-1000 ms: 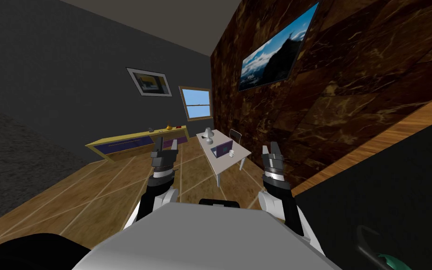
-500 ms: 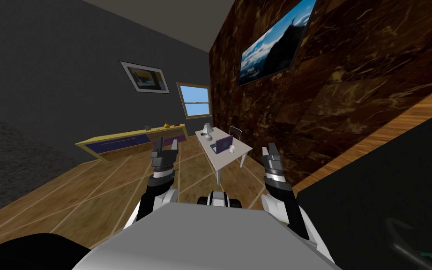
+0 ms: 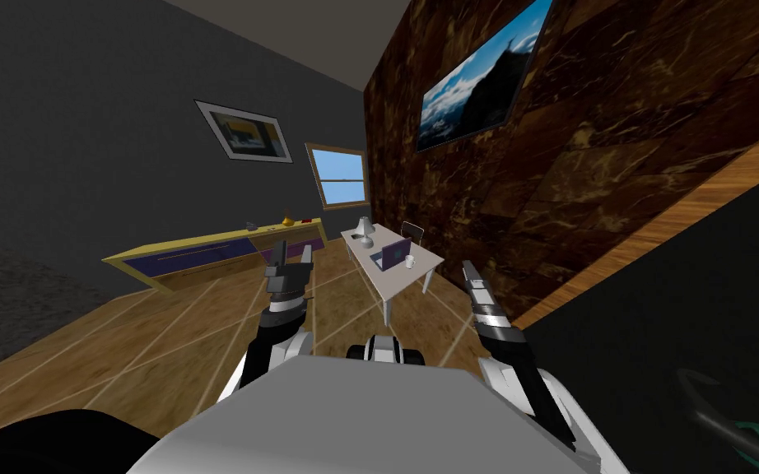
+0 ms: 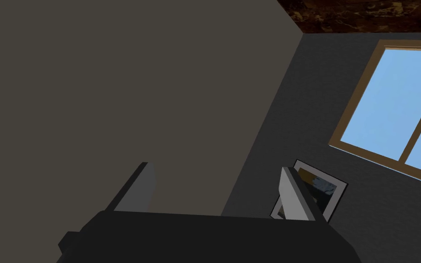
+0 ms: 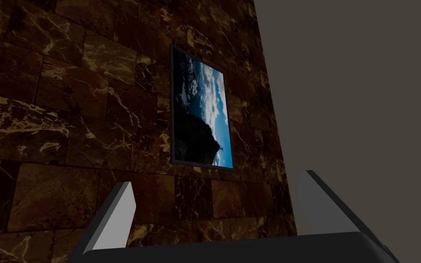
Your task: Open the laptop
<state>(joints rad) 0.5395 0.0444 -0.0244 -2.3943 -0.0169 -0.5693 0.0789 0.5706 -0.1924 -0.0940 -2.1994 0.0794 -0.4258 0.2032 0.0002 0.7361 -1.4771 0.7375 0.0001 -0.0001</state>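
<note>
**Both end effectors empty.** The left gripper [image 4: 216, 194] and right gripper [image 5: 216, 207] are raised ahead of the chest. Each has its fingers spread wide apart, grasping and touching nothing. The laptop [image 3: 392, 253] sits on a pale table [image 3: 390, 284] well ahead, just beside a white mug [image 3: 409, 262], with a lamp [image 3: 364, 229] farther along the tabletop. Open wooden floor [image 3: 205, 329] separates the grippers from the table. A brown marbled wall [image 3: 534, 206] runs near the table's right side, and a yellow sideboard [image 3: 197, 257] stands to the left. The laptop's purple panel looks raised, but its hinge is too small to make out.
</note>
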